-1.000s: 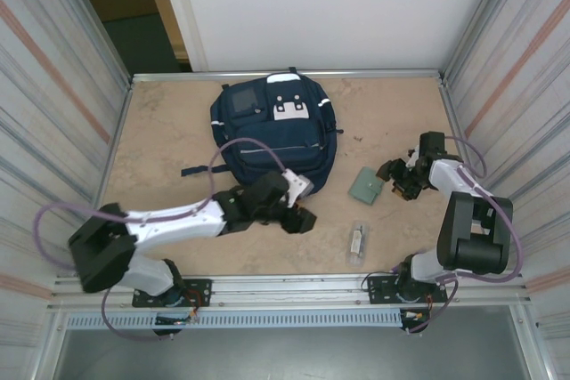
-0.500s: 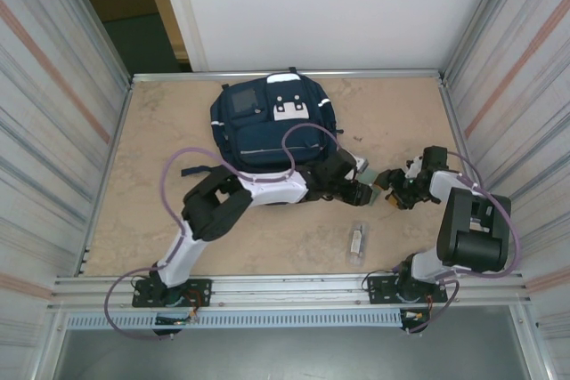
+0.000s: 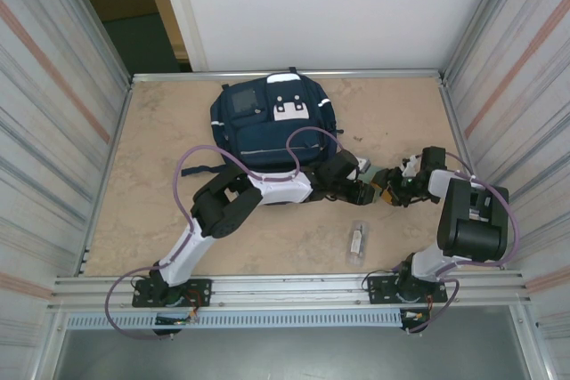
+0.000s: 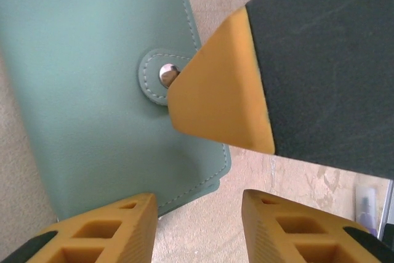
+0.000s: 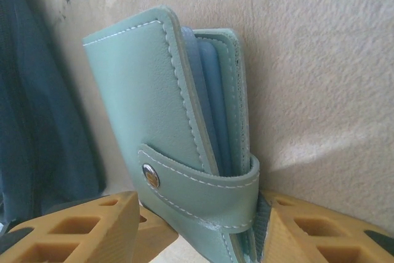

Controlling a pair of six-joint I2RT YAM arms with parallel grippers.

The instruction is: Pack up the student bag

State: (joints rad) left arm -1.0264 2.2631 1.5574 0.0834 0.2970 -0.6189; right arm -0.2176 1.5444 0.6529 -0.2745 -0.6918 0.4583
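The student bag [image 3: 267,126] lies flat at the back middle of the table, and its navy fabric [image 5: 31,121] shows at the left of the right wrist view. A teal wallet [image 5: 135,97] with a snap tab stands tilted between the fingers of my right gripper [image 5: 200,214], which is shut on it across its thickness. From the left wrist the same wallet [image 4: 92,90] has a right finger pressed beside its snap. My left gripper [image 4: 200,214] is open at the wallet's near corner, over bare table. The two grippers, left [image 3: 361,190] and right [image 3: 389,193], meet just right of the bag.
A small clear packet [image 3: 357,242] lies on the table in front of the grippers. A dark bag strap [image 3: 200,169] trails to the left. Corrugated metal walls [image 3: 53,131] close both sides, and my left arm [image 3: 267,186] stretches across the bag's front edge.
My left arm has swung from the front left across to the wallet. The right gripper has moved left onto the wallet and closed on it, tipping it up. Both jaws have narrowed.
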